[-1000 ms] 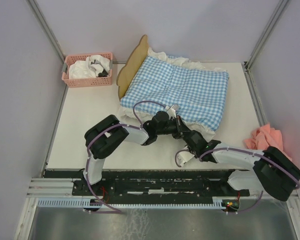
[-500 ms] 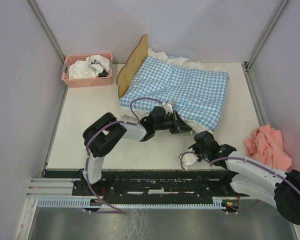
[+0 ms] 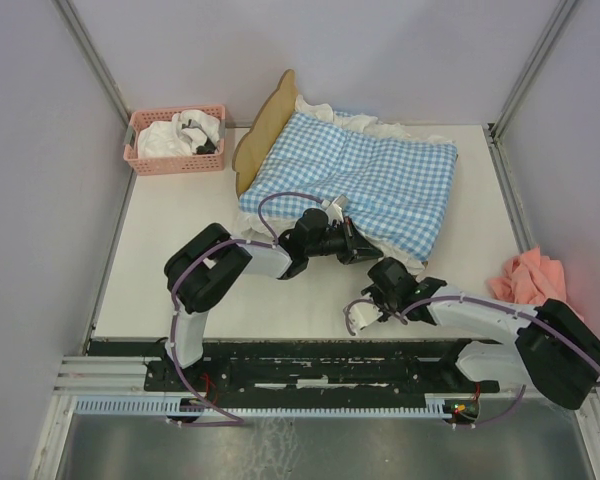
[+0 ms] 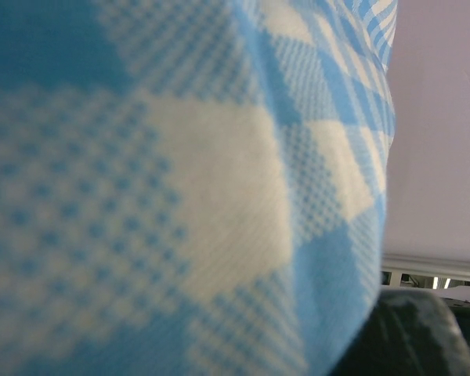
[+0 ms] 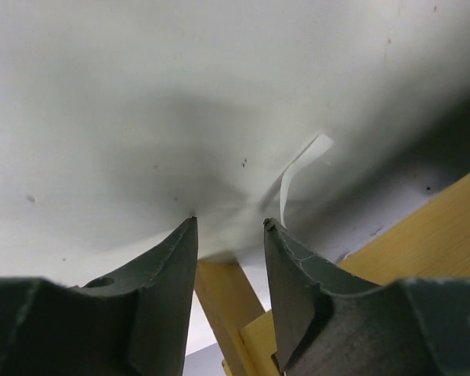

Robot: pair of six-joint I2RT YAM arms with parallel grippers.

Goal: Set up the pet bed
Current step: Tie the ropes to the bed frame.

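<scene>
The pet bed [image 3: 263,132], laid long from 9 to 3 o'clock, is found at 12 o'clock of the right gripper [image 3: 382,272], whose fingers are held apart, while the left gripper [image 3: 360,250] is closed at the near edge of the gingham bedding [image 3: 360,175].

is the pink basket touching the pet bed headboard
Apart. The top view shows bare table between the pink basket and the pet bed headboard.

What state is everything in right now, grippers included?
pet bed: upright on table, covered by bedding, headboard showing.
gingham bedding: spread over the bed, near edge hanging over.
pink basket: upright, holding white cloth.
pink cloth: crumpled at table's right edge.
left gripper: shut, at bedding's near edge.
right gripper: jaws open, empty.
</scene>
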